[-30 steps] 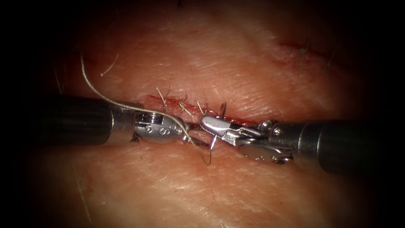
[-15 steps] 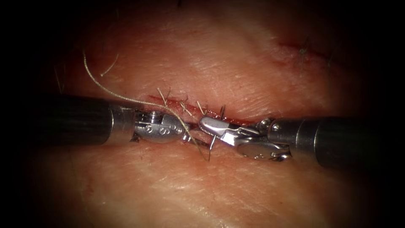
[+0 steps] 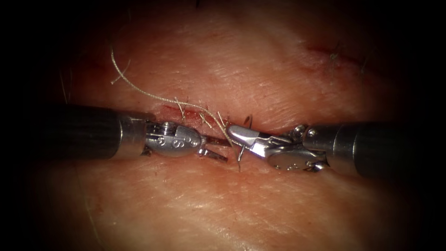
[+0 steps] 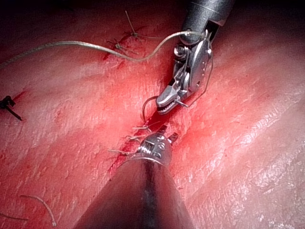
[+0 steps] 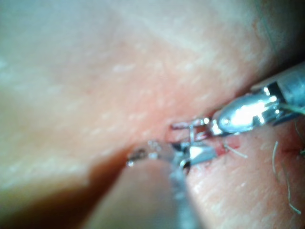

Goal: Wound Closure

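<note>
Two tools over the cut [image 3: 186, 113]: right tool [image 3: 238, 135] clamps the needle [image 3: 241, 151] mid-curve, thread [image 3: 153, 96] trailing left; left tool [image 3: 218, 148] gapes, holding nothing, a readable "S" on its housing.

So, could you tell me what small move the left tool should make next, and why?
Probably ease the left tool a little toward the needle: its jaws stand open and empty just beside it, while the right tool is shut on the needle near mid-curve, thread trailing. I cannot tell whether the tip is in the tissue.
</note>
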You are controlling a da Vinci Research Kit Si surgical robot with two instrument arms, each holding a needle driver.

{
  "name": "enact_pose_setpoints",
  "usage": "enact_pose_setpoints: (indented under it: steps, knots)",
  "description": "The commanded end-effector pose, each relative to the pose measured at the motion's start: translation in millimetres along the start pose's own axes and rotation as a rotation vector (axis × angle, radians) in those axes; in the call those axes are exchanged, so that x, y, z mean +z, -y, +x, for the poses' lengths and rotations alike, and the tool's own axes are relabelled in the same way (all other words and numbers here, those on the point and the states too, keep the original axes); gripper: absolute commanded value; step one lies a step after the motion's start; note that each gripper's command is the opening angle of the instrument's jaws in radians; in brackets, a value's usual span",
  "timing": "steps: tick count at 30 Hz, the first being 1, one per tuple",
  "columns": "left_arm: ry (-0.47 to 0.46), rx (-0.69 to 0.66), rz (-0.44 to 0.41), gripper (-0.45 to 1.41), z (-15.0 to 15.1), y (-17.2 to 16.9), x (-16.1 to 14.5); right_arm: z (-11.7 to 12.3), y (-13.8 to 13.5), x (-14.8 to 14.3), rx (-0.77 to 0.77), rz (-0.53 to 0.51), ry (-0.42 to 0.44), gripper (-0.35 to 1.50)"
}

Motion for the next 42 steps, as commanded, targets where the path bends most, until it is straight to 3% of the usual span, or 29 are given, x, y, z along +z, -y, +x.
enact_pose_setpoints:
  steps: [1,15,30,42]
  knots:
    - [0.005,-0.007,0.003,0.21,-0.7,-0.2,1.3,0.0,0.7,0.6,0.006,-0.001,-0.002,-0.35]
    - [0.012,-0.032,0.01,0.24,-2.7,-0.2,2.9,0.7,0.9,0.8,0.022,-0.008,-0.01,-0.35]
    - [0.016,-0.029,0.004,0.24,-3.0,-0.1,2.5,0.0,3.8,1.2,0.097,0.011,-0.018,-0.35]
    - [0.019,-0.04,0.001,0.24,-3.1,-0.1,2.3,0.1,3.6,1.0,0.13,-0.006,-0.028,-0.35]
